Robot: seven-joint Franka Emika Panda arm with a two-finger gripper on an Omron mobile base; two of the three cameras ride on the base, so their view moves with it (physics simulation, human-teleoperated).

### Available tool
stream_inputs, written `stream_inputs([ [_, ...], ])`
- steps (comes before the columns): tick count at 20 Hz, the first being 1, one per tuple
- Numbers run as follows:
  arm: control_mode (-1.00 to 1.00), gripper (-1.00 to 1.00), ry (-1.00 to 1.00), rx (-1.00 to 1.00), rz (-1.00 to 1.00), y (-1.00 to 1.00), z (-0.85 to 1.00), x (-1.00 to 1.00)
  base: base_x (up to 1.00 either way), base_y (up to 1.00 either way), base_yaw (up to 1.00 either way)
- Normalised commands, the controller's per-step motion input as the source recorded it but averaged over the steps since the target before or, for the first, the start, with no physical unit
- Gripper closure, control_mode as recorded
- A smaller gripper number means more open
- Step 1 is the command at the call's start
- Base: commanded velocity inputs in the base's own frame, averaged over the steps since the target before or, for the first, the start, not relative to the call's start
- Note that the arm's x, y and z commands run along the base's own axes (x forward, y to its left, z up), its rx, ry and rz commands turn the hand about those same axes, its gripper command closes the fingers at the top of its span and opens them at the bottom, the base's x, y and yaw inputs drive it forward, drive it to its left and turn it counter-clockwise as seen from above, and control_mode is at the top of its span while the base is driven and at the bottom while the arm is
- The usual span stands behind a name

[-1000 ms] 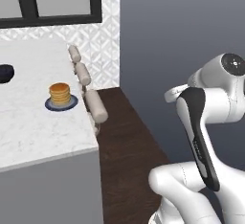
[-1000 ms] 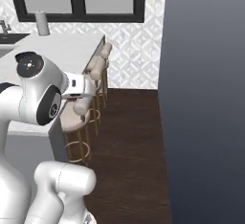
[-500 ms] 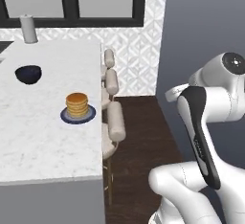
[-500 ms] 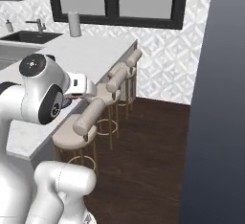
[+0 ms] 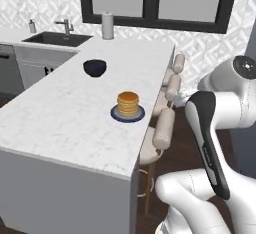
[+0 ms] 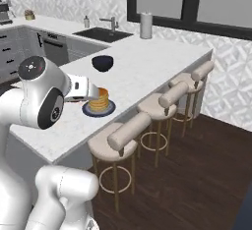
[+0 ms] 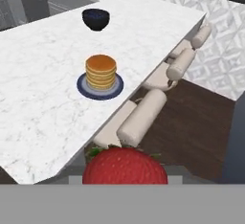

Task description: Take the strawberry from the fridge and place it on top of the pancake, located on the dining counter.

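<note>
Base now swung nearer the pancake (image 7: 101, 72), strawberry (image 7: 125, 166) clamped in the gripper (image 7: 125, 177), well short of it.

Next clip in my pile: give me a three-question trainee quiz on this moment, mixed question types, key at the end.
1. True or false: the strawberry already rests on the pancake.
2. Multiple choice: what else stands on the dining counter beyond the pancake's plate? A) a dark bowl B) a yellow mug C) a cutting board
3. Short answer: what lines the counter's side nearest the robot?

Key:
1. False. In the hand view the berry sits close at the bottom, at the hand, with the pancake stack bare on top.
2. A
3. A row of padded stools.
</note>
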Motion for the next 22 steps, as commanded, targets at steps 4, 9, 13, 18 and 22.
stream_inputs([
  [4,1.00,1.00,0.00,0.00,0.00,0.00,0.00,0.00,0.67,-0.57,0.50],
  [9,1.00,1.00,0.00,0.00,0.00,0.00,0.00,0.00,0.52,-0.53,0.53],
  [13,1.00,1.00,0.00,0.00,0.00,0.00,0.00,0.00,0.44,-0.56,0.53],
  [18,1.00,1.00,0.00,0.00,0.00,0.00,0.00,0.00,0.44,-0.71,0.48],
  [22,1.00,1.00,0.00,0.00,0.00,0.00,0.00,0.00,0.55,-0.71,0.41],
])
